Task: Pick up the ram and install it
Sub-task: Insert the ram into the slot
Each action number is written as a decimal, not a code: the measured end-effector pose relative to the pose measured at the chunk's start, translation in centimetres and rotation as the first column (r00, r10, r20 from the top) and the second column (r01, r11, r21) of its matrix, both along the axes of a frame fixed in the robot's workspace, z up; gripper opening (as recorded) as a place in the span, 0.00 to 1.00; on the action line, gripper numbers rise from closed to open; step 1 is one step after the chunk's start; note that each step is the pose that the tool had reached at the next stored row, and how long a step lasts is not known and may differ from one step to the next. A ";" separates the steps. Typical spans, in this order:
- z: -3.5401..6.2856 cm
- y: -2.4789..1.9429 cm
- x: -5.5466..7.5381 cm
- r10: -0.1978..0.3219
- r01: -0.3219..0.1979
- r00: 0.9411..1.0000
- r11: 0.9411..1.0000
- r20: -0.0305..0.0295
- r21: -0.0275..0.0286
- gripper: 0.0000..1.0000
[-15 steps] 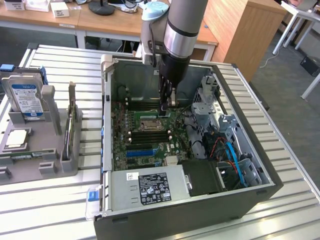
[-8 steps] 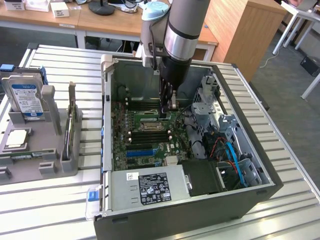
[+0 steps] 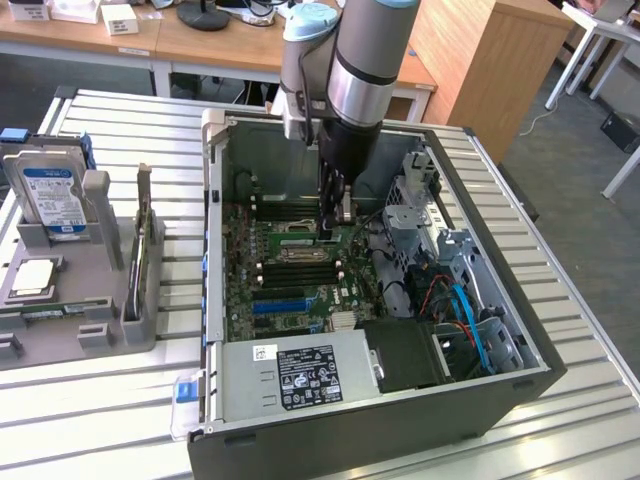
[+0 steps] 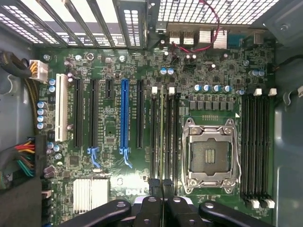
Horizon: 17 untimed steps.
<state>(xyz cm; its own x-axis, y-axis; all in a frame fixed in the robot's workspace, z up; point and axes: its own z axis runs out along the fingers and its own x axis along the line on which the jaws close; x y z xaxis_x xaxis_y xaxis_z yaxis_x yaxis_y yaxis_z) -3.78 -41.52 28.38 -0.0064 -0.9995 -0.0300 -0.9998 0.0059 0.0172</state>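
Hanging straight down into the open computer case (image 3: 520, 385), the arm holds its hand (image 3: 335, 228) just above the motherboard (image 3: 245, 270), roughly at the case's middle in the exterior view. The hand's two dark fingers (image 4: 154, 187) are drawn narrow, almost together, with the ram (image 4: 162, 132) pinched between them. In the wrist view the ram shows edge-on as a long, very thin strip, pale green along its upper edge. It runs parallel to the black memory slots and lies in line with one of the bank beside the empty silver processor socket (image 4: 208, 156). Its chips and label cannot be made out from this angle. A long blue slot (image 4: 124, 113) lies well apart from it. From the hand in the exterior view, the power supply (image 3: 300, 370) sits at 6 o'clock, and a grey parts tray (image 3: 60, 330) rests on the slatted tabletop (image 3: 100, 420) at 9 o'clock.
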 end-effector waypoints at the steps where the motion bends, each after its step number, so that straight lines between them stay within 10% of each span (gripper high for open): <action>1: -0.14 0.00 0.0 0.000 0.000 1.000 1.000 0.000 0.000 0.12; 17: -1.27 0.00 0.0 0.000 0.000 1.000 1.000 0.000 0.000 0.12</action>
